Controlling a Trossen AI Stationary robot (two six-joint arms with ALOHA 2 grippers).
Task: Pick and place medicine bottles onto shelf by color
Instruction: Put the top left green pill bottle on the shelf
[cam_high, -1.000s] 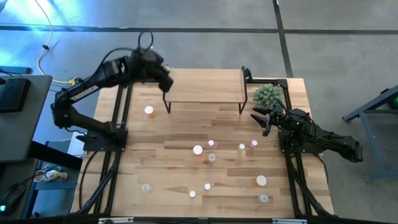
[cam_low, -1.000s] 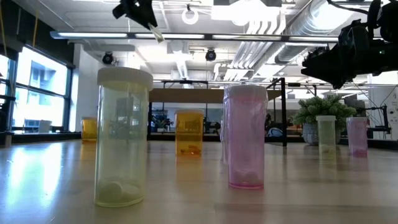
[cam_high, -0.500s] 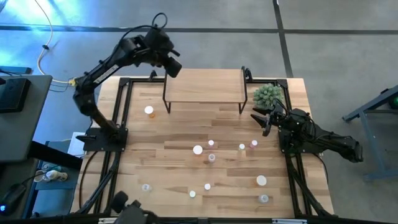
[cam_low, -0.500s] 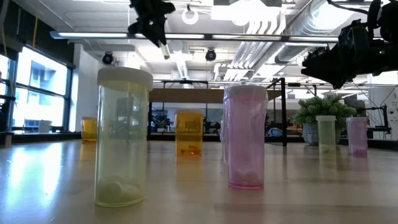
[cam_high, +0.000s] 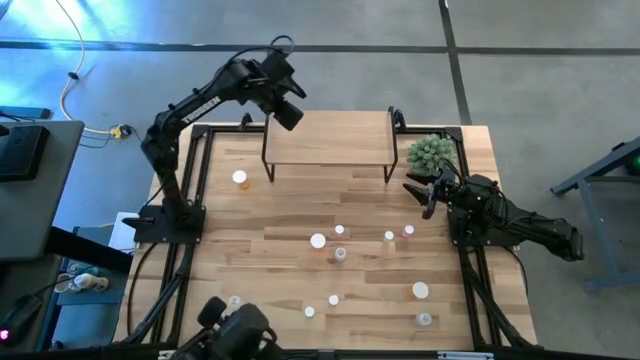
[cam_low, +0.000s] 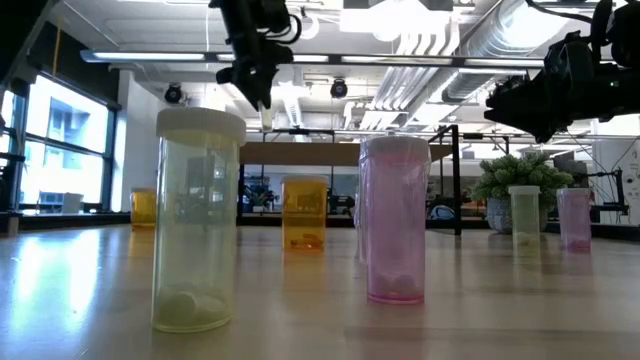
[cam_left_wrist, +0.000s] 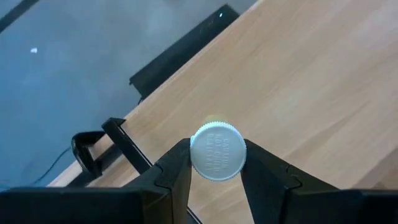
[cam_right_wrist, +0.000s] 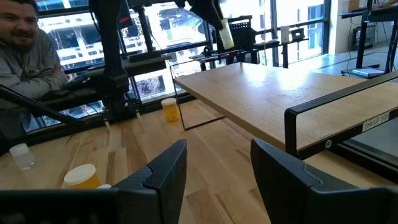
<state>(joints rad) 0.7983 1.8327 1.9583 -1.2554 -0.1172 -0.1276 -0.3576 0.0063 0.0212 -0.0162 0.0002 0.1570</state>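
One white-capped bottle (cam_left_wrist: 217, 151) sits pinched between the left gripper's (cam_left_wrist: 216, 163) fingers (cam_left_wrist: 177, 168) (raised above the shelf (cam_left_wrist: 298, 81)).

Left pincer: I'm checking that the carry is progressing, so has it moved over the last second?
Yes. In the high view the left pincer, shut on a bottle, has shifted rightward, from the shelf's left leg to above its left edge.

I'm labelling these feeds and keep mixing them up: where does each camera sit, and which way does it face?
High: overhead, straight down; both arms, shelf.
Low: tabletop height, level across bottles; left hand above.
Left wrist: looks down past its fingers, shut on a white-capped bottle above the shelf.
Right wrist: looks across the table past its open hand.
Shared: the right wrist and high views both show the shelf.
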